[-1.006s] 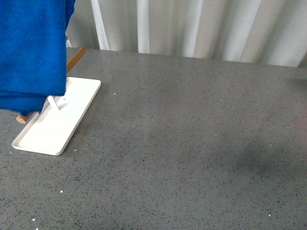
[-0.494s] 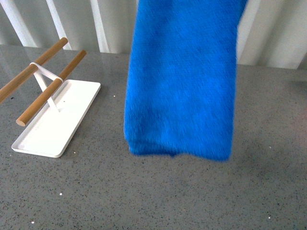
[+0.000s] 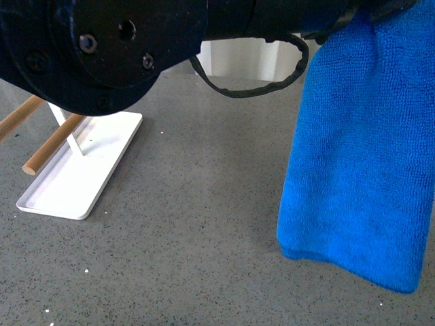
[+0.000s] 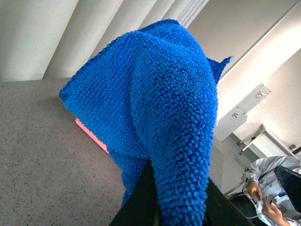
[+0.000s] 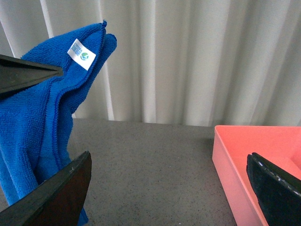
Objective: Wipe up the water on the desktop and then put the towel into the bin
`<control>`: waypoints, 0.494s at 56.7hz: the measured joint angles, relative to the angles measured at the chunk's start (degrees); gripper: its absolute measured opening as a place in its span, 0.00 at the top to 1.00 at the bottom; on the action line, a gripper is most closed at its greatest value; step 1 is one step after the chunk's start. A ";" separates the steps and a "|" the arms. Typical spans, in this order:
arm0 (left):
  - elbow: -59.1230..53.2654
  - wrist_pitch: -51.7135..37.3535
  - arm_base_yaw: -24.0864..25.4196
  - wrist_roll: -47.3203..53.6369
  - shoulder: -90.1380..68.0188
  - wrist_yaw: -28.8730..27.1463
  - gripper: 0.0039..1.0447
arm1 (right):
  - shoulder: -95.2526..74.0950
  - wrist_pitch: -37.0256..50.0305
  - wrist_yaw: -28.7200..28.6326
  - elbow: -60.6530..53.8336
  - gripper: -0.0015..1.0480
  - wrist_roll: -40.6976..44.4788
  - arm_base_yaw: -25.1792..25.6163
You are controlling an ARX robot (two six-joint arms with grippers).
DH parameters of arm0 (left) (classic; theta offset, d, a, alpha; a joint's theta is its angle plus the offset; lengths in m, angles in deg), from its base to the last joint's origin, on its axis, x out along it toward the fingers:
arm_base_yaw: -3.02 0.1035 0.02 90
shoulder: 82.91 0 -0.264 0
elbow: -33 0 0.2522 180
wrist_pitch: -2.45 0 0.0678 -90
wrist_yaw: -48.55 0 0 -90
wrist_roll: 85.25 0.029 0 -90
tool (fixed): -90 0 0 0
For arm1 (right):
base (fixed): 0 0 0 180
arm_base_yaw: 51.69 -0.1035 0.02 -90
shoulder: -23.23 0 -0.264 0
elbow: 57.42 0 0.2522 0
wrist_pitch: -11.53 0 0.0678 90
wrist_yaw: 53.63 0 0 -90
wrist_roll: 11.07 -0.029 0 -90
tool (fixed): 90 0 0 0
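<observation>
The left claw [image 4: 181, 207] clenches the bright blue fuzzy microfibre towel [image 3: 360, 170], letting it hang over the speckled dark-grey counter [image 3: 204, 224], well right of the white tray [image 3: 61, 190] (likely for wiping); the right claw [image 5: 169, 162] gapes empty

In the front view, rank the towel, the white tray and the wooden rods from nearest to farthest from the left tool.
1. Towel: clamped in the left tool, hanging at the right.
2. White tray: on the desktop, at the left.
3. Wooden rods: over the tray, reaching even further left.
</observation>
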 joint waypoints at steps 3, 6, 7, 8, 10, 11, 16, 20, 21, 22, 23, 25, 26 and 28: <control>0.44 -0.72 0.00 -0.68 -0.90 -0.17 0.94 | -3.23 -6.88 0.20 2.64 0.07 1.51 -0.81; 0.85 -0.72 0.00 -0.92 -1.46 -0.33 0.94 | -7.67 -13.46 1.14 5.53 0.07 3.39 -2.19; 0.94 -0.70 0.00 -0.96 -1.53 -0.39 0.94 | -9.03 -15.10 1.36 6.38 0.07 3.76 -2.71; 1.18 -0.70 0.00 -1.01 -1.66 -0.63 0.94 | -9.60 -15.80 1.40 6.78 0.07 3.85 -2.89; 1.51 -0.72 0.00 -1.11 -1.84 -0.77 0.94 | -10.99 -17.40 1.36 8.02 0.07 4.48 -3.32; 1.60 -0.70 0.00 -1.16 -1.92 -0.79 0.94 | -11.61 -18.16 1.36 8.92 0.07 4.92 -3.45; 2.08 -0.70 0.00 -1.40 -2.25 -1.29 0.94 | -13.18 -17.90 0.50 12.85 0.07 7.39 -3.52; 2.08 -1.29 -0.04 -1.46 -2.25 -1.33 0.94 | -14.25 -16.63 -3.65 18.25 0.07 10.97 -1.84; 2.08 -1.29 -0.09 -1.46 -2.25 -1.42 0.94 | -14.38 -16.61 -4.20 18.75 0.07 11.13 -1.62; 2.08 -1.29 -0.11 -1.46 -2.25 -1.55 0.94 | -14.75 -16.46 -5.46 19.69 0.07 11.47 -1.25; 2.08 -1.27 -0.15 -1.46 -2.25 -1.64 0.94 | -14.97 -16.28 -5.77 20.04 0.07 11.54 -1.11; 2.08 -1.27 -0.24 -1.46 -2.25 -1.70 0.94 | -15.82 -15.50 -7.08 20.74 0.07 12.13 -0.96; 2.08 -1.27 -0.28 -1.46 -2.25 -1.73 0.94 | -16.50 -15.02 -7.43 20.96 0.07 12.28 -1.05; 2.08 -1.25 -0.35 -1.49 -2.25 -1.73 0.94 | -17.59 -14.51 -8.39 21.00 0.07 12.33 -1.38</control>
